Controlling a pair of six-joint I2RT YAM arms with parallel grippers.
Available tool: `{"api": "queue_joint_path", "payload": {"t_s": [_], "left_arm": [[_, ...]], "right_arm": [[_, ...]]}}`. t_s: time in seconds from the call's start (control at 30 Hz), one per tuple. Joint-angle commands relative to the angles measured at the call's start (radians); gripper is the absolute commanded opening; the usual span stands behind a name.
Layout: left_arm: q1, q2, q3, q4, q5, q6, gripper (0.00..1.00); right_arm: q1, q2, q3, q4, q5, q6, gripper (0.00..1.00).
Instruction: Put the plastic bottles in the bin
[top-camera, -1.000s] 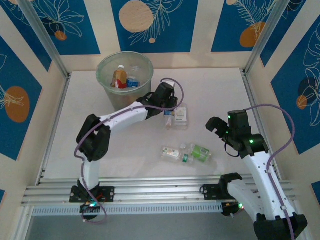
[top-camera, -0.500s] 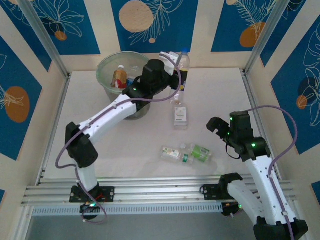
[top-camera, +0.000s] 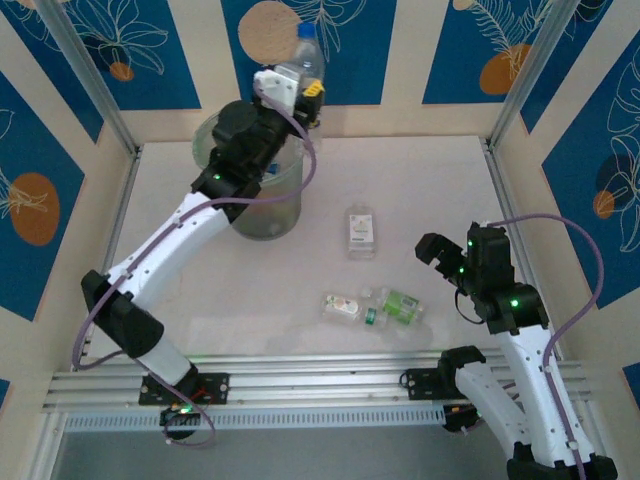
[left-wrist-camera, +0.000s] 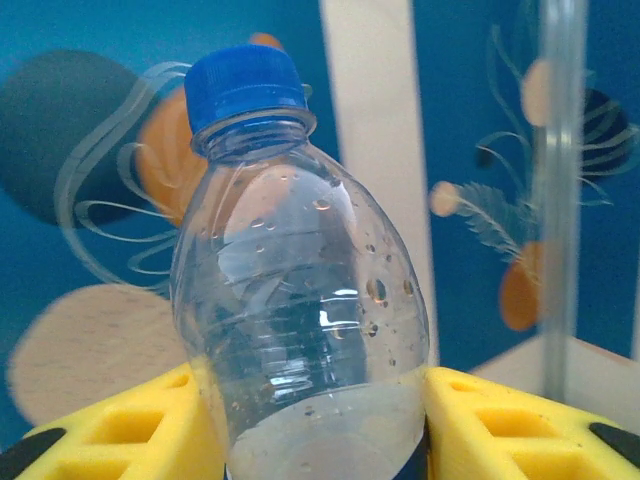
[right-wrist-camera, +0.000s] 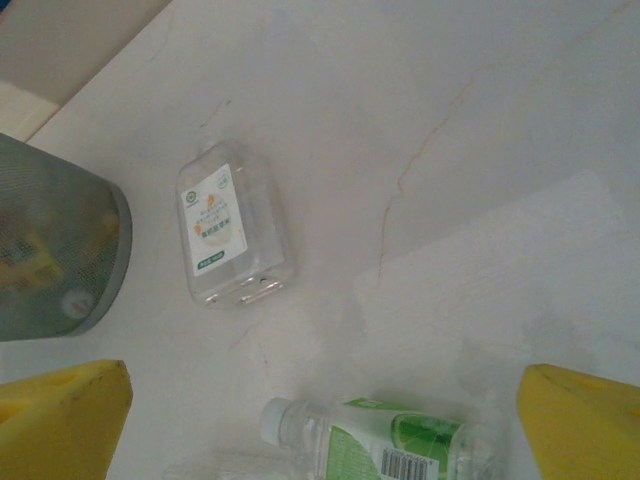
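— What surrounds the table?
— Blue wall panels (top-camera: 370, 60) with orange discs and cream stripes. Below them is the pale table (top-camera: 430, 180).
— And the bin (top-camera: 268, 212)?
— Far left. The left gripper (top-camera: 305, 90) is clamped on a blue-capped bottle (left-wrist-camera: 300, 300), raised upright near its far rim.
— The right gripper (top-camera: 452, 252)?
— Fingers spread wide, empty. A flat bottle (right-wrist-camera: 228, 235), a green-labelled bottle (right-wrist-camera: 390, 440) and a third bottle (top-camera: 342, 306) lie mid-table.
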Motion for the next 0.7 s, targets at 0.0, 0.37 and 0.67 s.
{"api": "queue_joint_path", "payload": {"t_s": [0.0,0.37,0.67], "left_arm": [[0.062,-0.045,-0.065,0.114,-0.031,0.034,0.48],[0.211,-0.134,-0.281,0.277,-0.01,-0.025,0.5],[0.233,-0.122,-0.369,0.325,0.021,-0.058,0.5]], "right_arm": [[-0.001,-0.012,0.027,0.017,-0.028,-0.02,0.99],[0.008,-0.009,0.021,0.047,-0.05,-0.015,0.99],[0.02,-0.013,0.026,0.04,-0.046,-0.011,0.99]]}}
